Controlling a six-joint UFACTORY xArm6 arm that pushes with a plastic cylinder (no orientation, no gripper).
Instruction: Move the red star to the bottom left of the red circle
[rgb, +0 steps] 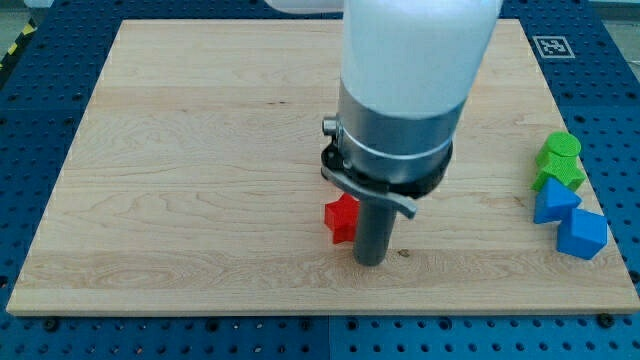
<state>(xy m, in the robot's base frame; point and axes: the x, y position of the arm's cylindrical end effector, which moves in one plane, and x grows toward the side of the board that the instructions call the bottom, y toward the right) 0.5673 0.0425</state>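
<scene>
Pale wood covers the tabletop (200, 150), which sits on a blue perforated base. I see my tip (370, 262) down on the wood, touching the right side of the red star (341, 218) near the middle of the view's bottom. My tool is a plain rod with nothing to spread or pinch. At the view's right edge cluster two green blocks (559, 160) and two blue blocks (570, 218). I cannot see the red circle.
</scene>
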